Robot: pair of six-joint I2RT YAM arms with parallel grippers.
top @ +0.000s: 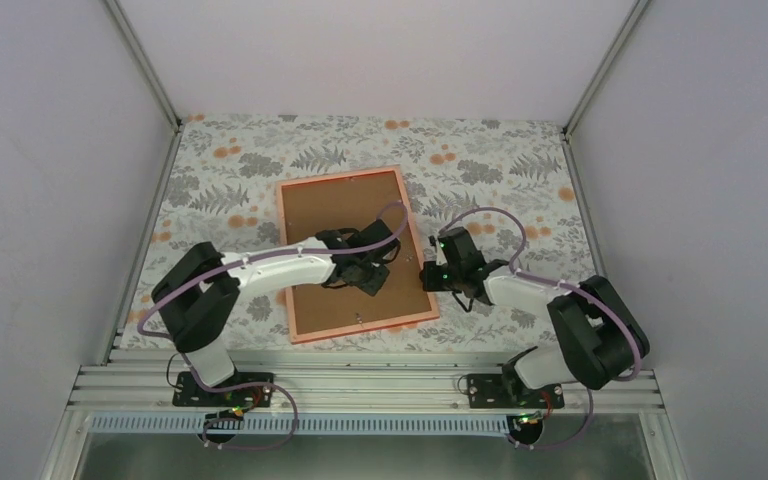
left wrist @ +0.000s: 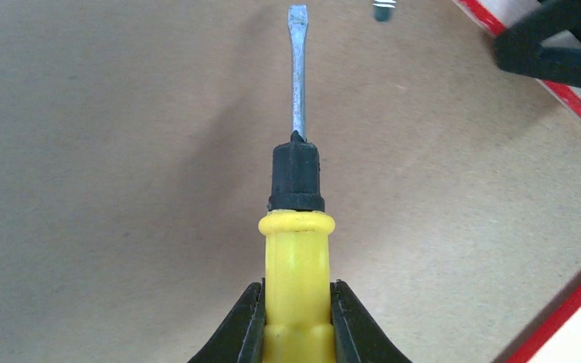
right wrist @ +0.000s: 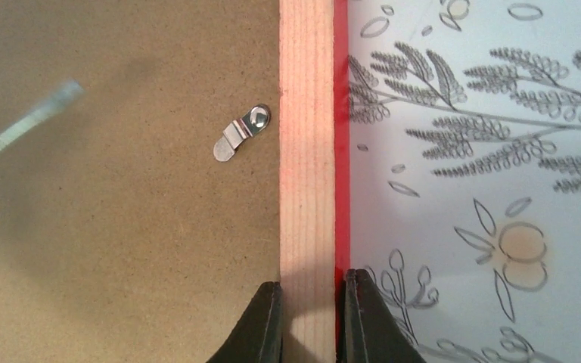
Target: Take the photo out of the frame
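The frame (top: 305,200) lies face down on the flowered cloth, its brown back board up with an orange-red rim. The photo is hidden under the board. My left gripper (top: 365,272) hangs over the board and is shut on a yellow-handled screwdriver (left wrist: 298,265), whose flat blade (left wrist: 297,68) points toward a metal clip at the right rim. My right gripper (top: 428,277) is shut on the frame's right rail (right wrist: 306,189), one finger on the board side, one on the red outer edge. A silver turn clip (right wrist: 240,133) sits on the board by that rail.
Grey walls close in the left, right and far sides. The flowered cloth (top: 500,170) surrounds the frame. A metal rail (top: 360,385) runs along the near edge by the arm bases.
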